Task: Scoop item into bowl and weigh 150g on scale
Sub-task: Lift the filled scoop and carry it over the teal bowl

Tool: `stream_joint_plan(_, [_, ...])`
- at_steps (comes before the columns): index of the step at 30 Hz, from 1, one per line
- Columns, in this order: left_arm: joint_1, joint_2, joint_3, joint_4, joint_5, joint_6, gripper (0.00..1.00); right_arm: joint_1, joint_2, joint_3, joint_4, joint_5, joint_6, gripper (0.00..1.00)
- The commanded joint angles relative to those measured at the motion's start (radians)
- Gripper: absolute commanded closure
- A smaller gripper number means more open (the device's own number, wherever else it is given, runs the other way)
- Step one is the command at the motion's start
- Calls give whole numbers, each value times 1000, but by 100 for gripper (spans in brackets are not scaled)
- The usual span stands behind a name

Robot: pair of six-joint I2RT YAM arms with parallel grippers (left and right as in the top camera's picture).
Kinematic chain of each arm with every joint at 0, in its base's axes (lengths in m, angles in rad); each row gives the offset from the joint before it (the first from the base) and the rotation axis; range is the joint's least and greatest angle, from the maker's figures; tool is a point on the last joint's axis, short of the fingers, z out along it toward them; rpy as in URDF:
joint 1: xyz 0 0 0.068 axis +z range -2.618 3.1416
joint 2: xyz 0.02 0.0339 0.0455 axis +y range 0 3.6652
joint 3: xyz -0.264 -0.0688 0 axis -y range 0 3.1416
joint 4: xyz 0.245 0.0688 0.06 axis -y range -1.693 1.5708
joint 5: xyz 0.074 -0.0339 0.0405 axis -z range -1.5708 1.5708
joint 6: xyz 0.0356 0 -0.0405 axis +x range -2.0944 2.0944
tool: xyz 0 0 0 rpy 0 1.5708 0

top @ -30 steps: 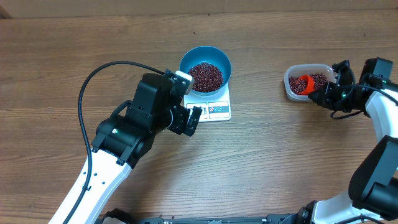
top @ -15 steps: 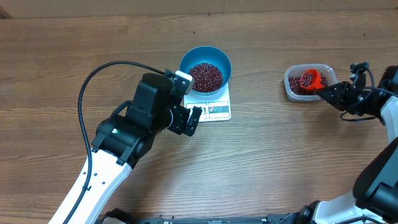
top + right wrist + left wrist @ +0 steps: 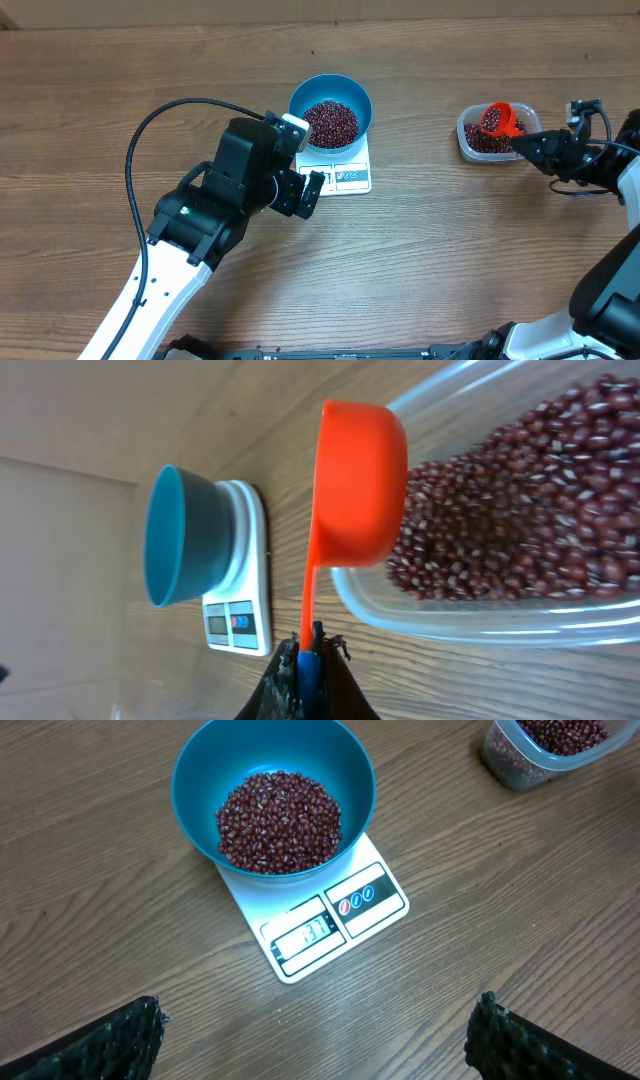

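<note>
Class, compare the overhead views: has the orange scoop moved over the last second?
Yes. Against the clear tub, which stayed put, the orange scoop shifted from the tub's middle toward its far rim.

The work surface is a table [image 3: 450, 260] with a brown wood-grain top. In the overhead view the grain runs from left to right, with darker streaks alternating with lighter bands. The finish is matte and shows no strong glare. Along the far edge of the table, a plain tan panel [image 3: 200, 10] forms a narrow, lighter strip; the right wrist view shows the same flat tan surface [image 3: 70, 580] beyond the table edge. Lighting is even and diffuse, from above. Shadows on the wood are short and soft-edged.
</note>
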Motion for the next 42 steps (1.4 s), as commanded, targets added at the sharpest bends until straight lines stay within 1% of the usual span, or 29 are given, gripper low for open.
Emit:
stream_joint_plan(1, [5, 4, -10, 0, 8, 22, 0, -3, -3, -5, 4, -108, -7, 96])
stream_joint_plan(11, [5, 4, -10, 0, 8, 22, 1, 5, -3, -5, 3, -321, -2, 96])
stream_joint_plan(16, [5, 4, -10, 0, 8, 22, 0, 40, -3, -5, 3, -354, 1, 96])
stream_joint_plan(23, [5, 4, -10, 0, 8, 22, 0, 140, -3, -5, 20, -360, 10, 96])
stream_joint_plan(32, [5, 4, -10, 0, 8, 22, 1, 269, -3, -5, 206, -352, 172, 96])
stream_joint_plan(39, [5, 4, -10, 0, 8, 22, 1, 357, -3, -5, 344, -257, 285, 96])
stream_joint_plan(42, [5, 4, -10, 0, 8, 22, 1, 395, -3, -5, 387, -215, 293, 96])
